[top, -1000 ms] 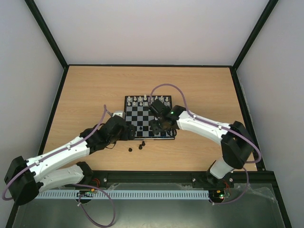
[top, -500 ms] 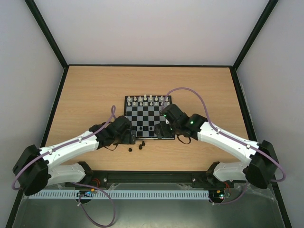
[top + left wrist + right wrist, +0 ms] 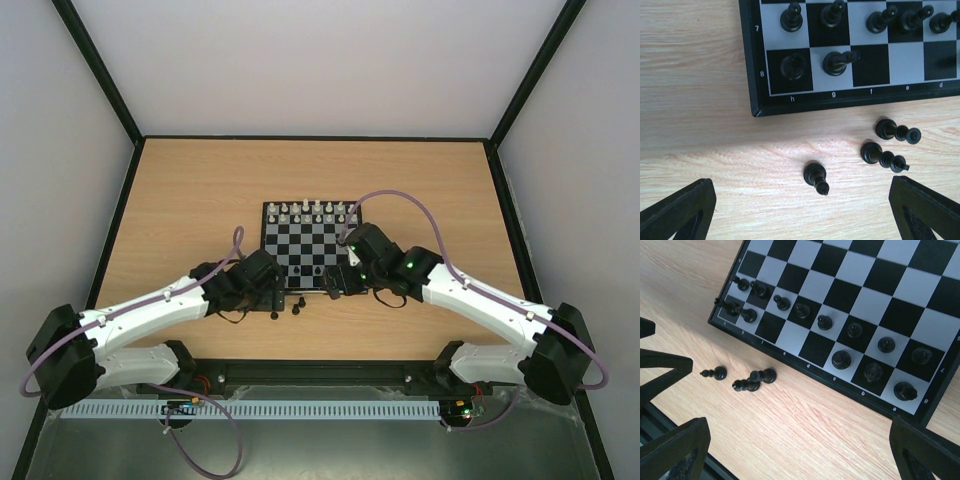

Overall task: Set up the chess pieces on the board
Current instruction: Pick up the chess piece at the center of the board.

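From overhead, the board [image 3: 300, 245] sits mid-desk [image 3: 180, 200]. I have wide bare wood toward the upper left and upper right of the frame, and only a narrow strip below the board. White pieces [image 3: 310, 210] line its top edge and black pieces [image 3: 316, 268] stand on its lower rows. Both arms crowd the board's lower edge, so room is tight there.

In the left wrist view, the left fingers [image 3: 680, 212] are spread wide with nothing between them, one in each bottom corner. The board's dark border crosses the upper frame, with open wood beneath it. Three loose pieces [image 3: 816, 177] rest on that wood, clear of the border. One is near the middle, just above the fingertips, and two sit close together toward the right-hand finger. They stand upright.

In the right wrist view, the right fingers [image 3: 925, 452] are also parted and empty in the bottom corners. The board fills the upper right. The same three pieces sit left of centre, just off its border.
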